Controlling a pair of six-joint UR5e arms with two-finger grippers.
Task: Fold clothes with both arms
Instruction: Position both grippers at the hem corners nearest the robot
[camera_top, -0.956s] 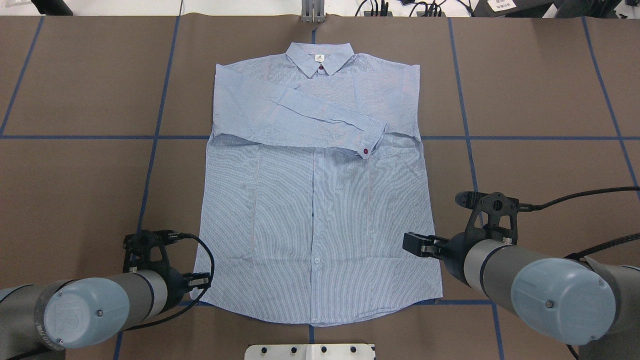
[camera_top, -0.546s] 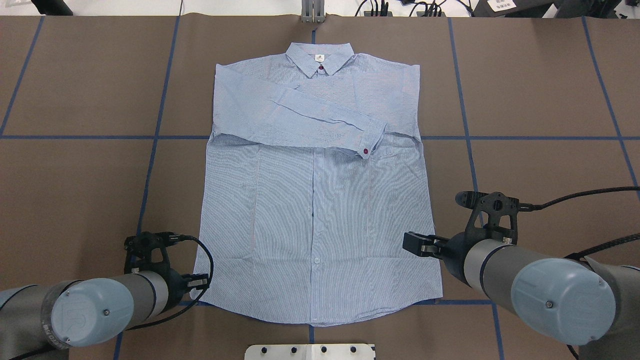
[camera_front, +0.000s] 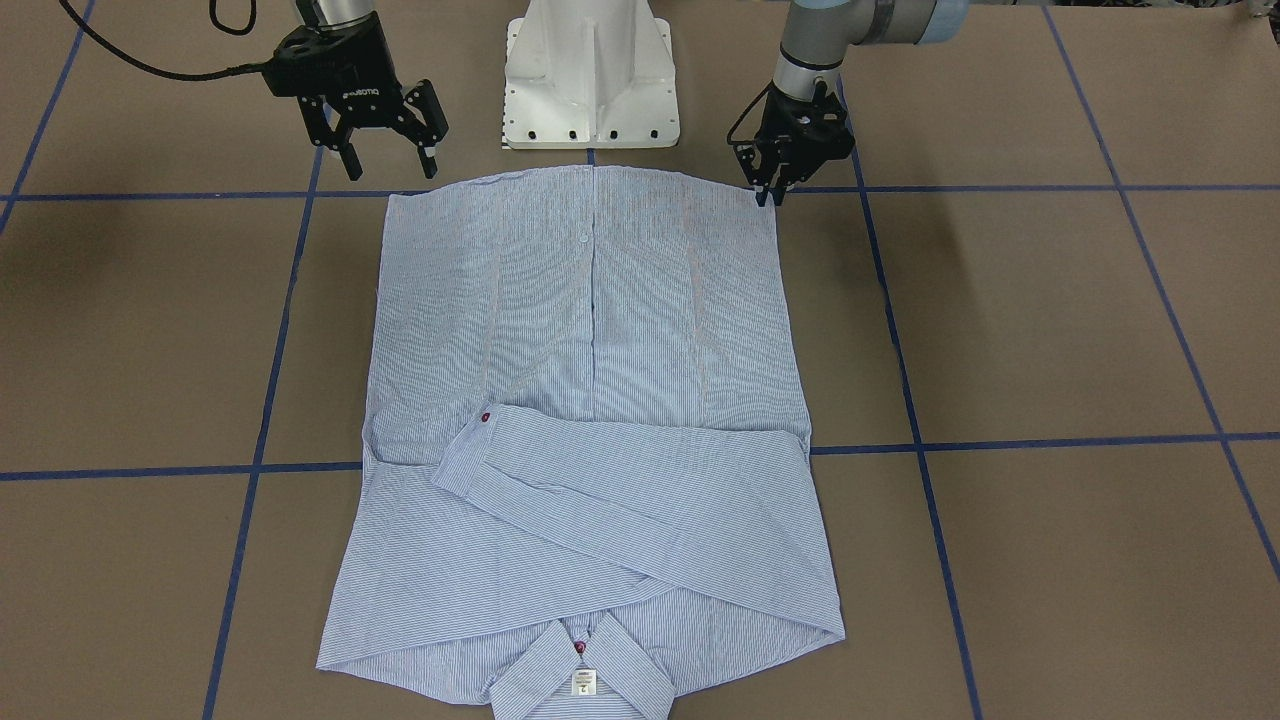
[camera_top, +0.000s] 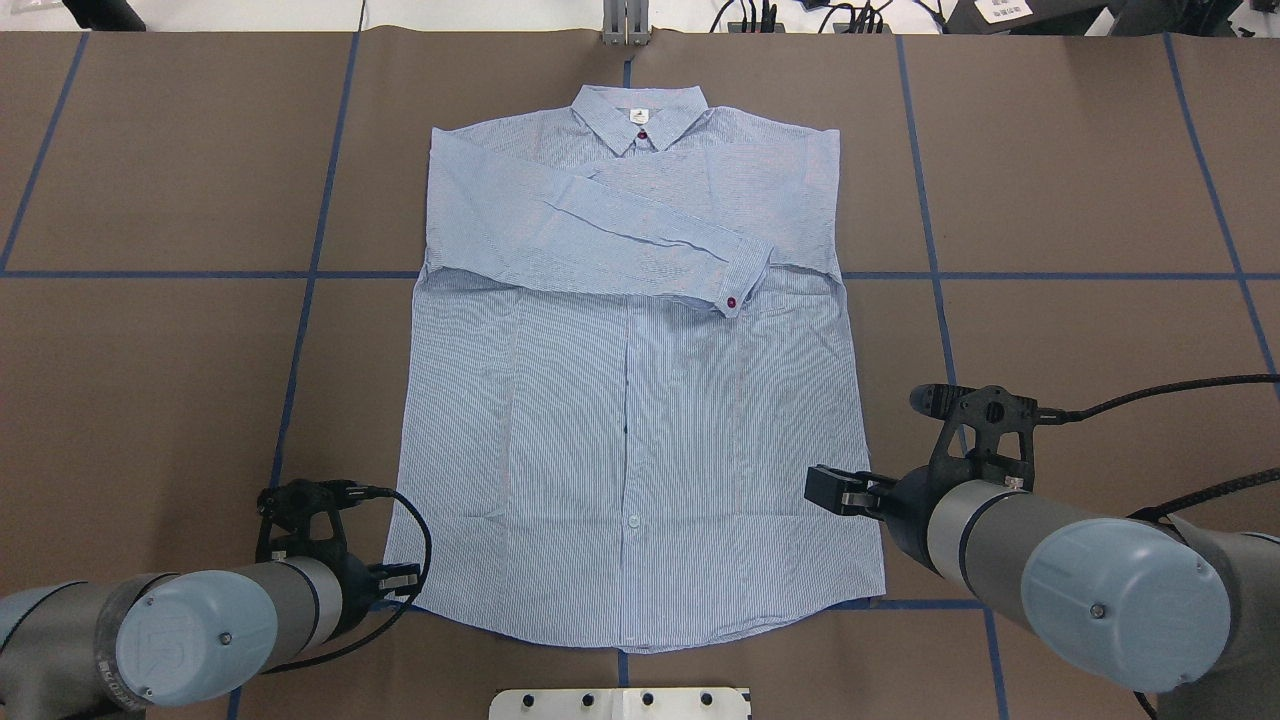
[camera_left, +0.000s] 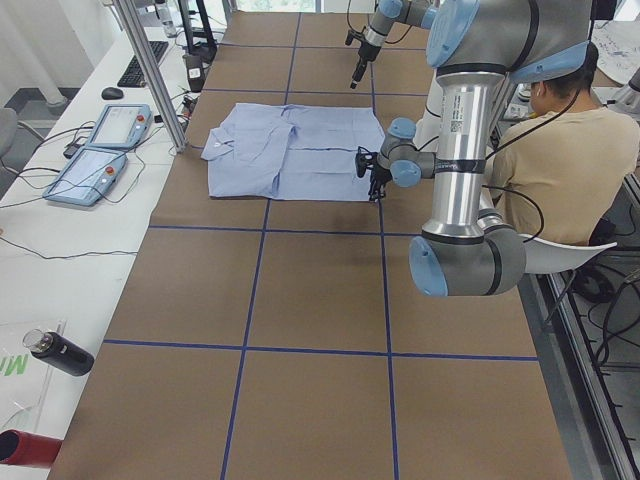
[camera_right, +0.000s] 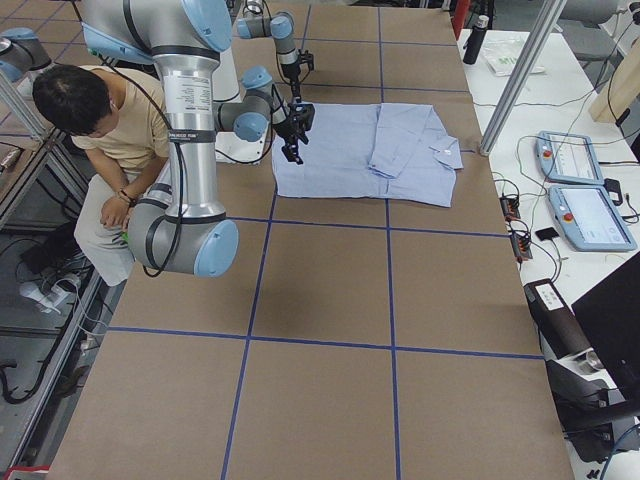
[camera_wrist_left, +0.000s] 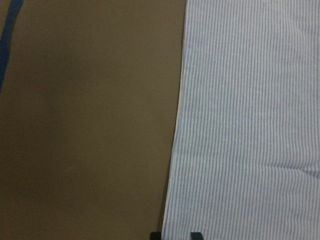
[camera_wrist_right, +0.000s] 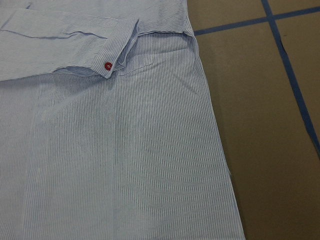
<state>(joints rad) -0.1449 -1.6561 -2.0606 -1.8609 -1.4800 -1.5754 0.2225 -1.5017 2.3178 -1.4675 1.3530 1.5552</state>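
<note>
The striped shirt (camera_top: 630, 430) lies flat, front up, on the brown table, collar far from me, both sleeves folded across the chest. It also shows in the front view (camera_front: 590, 330). My left gripper (camera_front: 768, 192) is low at the hem's left corner. The left wrist view shows the shirt's edge (camera_wrist_left: 176, 150) and two fingertips (camera_wrist_left: 196, 234) a small gap apart, holding nothing. My right gripper (camera_front: 392, 172) is wide open and empty, raised over the hem's right corner. Its wrist view shows the shirt's right side (camera_wrist_right: 125, 150) and a red cuff button (camera_wrist_right: 107, 65).
The white pedestal base (camera_front: 590, 70) stands just behind the hem. Blue tape lines (camera_top: 300, 330) cross the table. A seated person (camera_left: 570, 160) is beside the robot. Two control tablets (camera_left: 100, 150) and a metal post (camera_top: 625, 25) are beyond the collar end.
My left arm has drawn back toward me and sunk lower at the hem's left corner. The right arm and the shirt have not moved.
</note>
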